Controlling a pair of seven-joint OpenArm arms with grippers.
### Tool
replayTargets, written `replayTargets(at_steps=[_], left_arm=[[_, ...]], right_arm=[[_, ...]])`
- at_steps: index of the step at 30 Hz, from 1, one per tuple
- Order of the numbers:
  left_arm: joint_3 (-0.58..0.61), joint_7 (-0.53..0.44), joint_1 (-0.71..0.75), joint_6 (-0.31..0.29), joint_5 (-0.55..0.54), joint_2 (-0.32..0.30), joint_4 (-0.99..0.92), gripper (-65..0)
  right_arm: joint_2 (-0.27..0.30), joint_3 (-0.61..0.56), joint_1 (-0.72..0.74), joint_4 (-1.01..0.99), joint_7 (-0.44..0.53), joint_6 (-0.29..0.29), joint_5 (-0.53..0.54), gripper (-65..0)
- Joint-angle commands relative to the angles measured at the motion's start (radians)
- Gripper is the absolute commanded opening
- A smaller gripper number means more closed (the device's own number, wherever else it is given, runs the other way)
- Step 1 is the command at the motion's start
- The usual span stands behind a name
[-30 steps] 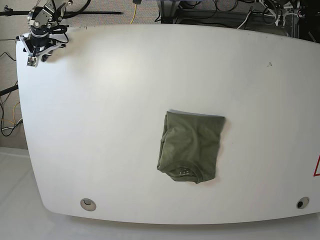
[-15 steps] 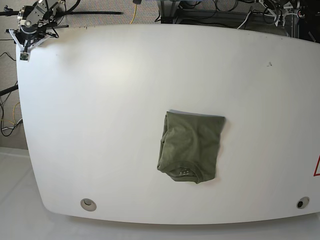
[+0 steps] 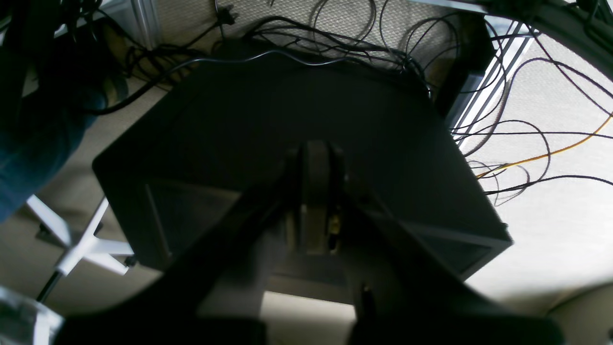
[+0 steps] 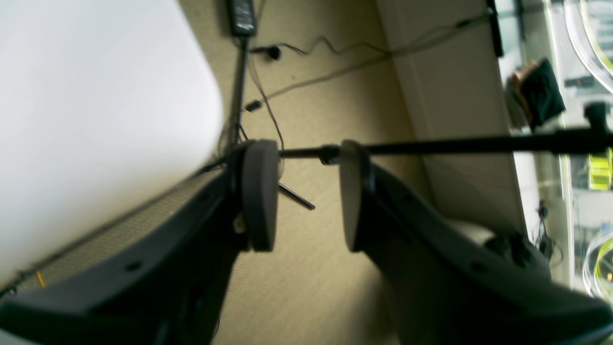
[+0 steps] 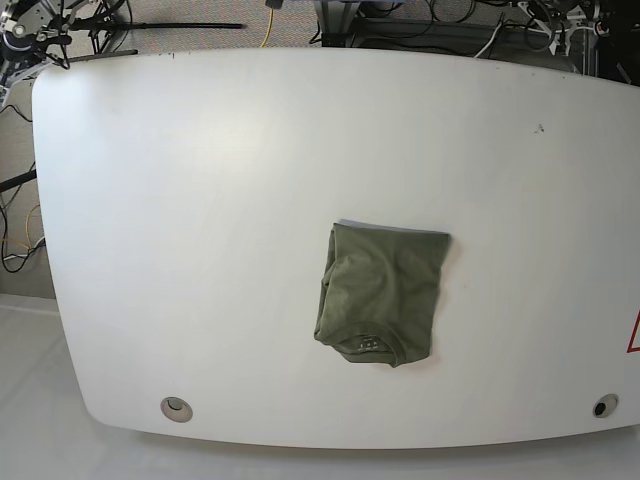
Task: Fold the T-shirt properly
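- One right gripper sits at the left, past the corner of the white surface; its jaws stand apart with nothing between them (only carpet and cables behind).
- The T-shirt lies folded into a compact olive block, right of centre, neck toward the near edge.
- The left gripper has its jaws pressed together, empty, above a dark box.

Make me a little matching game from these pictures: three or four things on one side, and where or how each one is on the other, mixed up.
Things:
1. T-shirt
2. Left tool
3. Right tool
4. Table

States:
A. open, over the floor past the table's corner
B. folded into a small green bundle
C. shut, holding nothing
D. white, with the T-shirt lying on it

Pairs: 1-B, 2-C, 3-A, 4-D
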Motion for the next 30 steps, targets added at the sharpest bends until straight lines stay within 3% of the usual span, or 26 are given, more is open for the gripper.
replayTargets(at_steps=[1, 7, 14, 23, 30], left_arm=[[0.001, -0.003, 0.000, 0.005, 0.005, -0.016, 0.009, -65.0], [0.004, -0.003, -0.014, 0.005, 0.008, -0.014, 0.009, -65.0], [0.047, -0.001, -0.026, 0.005, 0.008, -0.013, 0.009, -65.0], [0.068, -0.001, -0.026, 0.005, 0.008, -0.011, 0.009, -65.0], [0.068, -0.003, -0.026, 0.005, 0.008, -0.011, 0.001, -65.0]], right_arm=[[0.015, 0.026, -0.005, -0.036, 0.008, -0.005, -0.019, -44.1], [0.015, 0.065, 0.002, -0.234, 0.018, -0.005, -0.108, -44.1], [0.030, 0.108, 0.004, -0.539, 0.142, -0.005, -0.159, -44.1], [0.110, 0.120, 0.004, -0.989, 0.268, -0.014, -0.173, -44.1], [0.144, 0.091, 0.031, -1.224, 0.348, -0.014, -0.191, -44.1]])
